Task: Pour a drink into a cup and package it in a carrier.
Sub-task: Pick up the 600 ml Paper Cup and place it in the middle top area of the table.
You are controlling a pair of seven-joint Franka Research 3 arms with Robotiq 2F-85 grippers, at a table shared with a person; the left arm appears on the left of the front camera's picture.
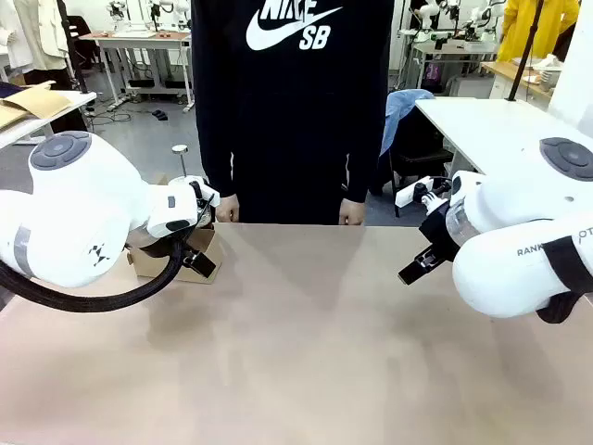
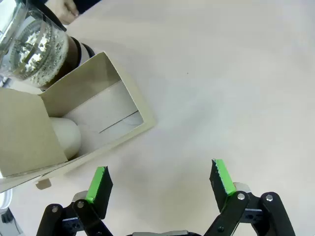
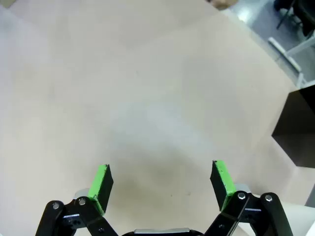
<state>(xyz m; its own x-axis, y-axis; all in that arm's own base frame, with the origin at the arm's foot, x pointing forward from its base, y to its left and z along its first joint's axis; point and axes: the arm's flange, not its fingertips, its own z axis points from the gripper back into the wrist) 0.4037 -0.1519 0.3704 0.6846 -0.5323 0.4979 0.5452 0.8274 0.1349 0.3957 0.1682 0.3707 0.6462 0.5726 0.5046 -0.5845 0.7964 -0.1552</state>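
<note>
— Front?
— Pouring hasn't begun. My left gripper hangs beside the carrier, and my right gripper over the table.
— Left wrist?
— Jaws wide, empty. The drink stands in its jug just beyond the carrier.
— Right wrist?
— Wide, empty. Next, I'd judge, I grasp the jug.

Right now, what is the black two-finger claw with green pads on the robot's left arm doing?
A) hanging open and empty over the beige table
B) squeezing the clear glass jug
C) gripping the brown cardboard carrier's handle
A: the left gripper stands wide open with bare table between its fingers, the brown cardboard carrier off to one side.
</note>
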